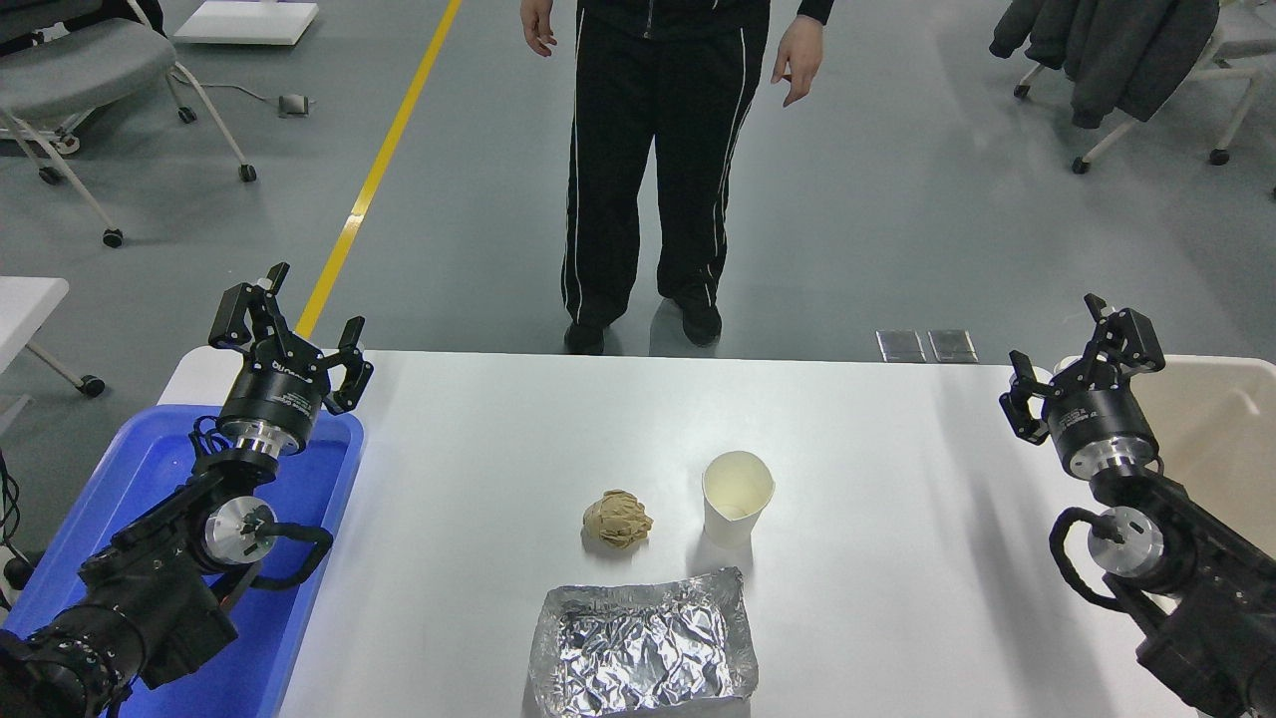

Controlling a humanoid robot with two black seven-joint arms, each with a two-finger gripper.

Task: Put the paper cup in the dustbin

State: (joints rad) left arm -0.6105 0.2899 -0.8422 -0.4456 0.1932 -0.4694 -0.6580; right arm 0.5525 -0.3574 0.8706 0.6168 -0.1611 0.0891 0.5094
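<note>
White paper cup (737, 496) upright on table (897, 558)

On the white surface (897, 519) stand three things: one paper cup (737, 497) near centre, one crumpled tan paper ball (617, 519) at its nine o'clock, one foil tray (643, 646) at six o'clock. Two bins flank it: one blue bin (150, 479) at nine o'clock, one dustbin (1221, 439) at three o'clock. Two pincers show, the left pincer (287, 326) and the right pincer (1082, 359). One person (658, 150) stands at twelve o'clock.
</note>
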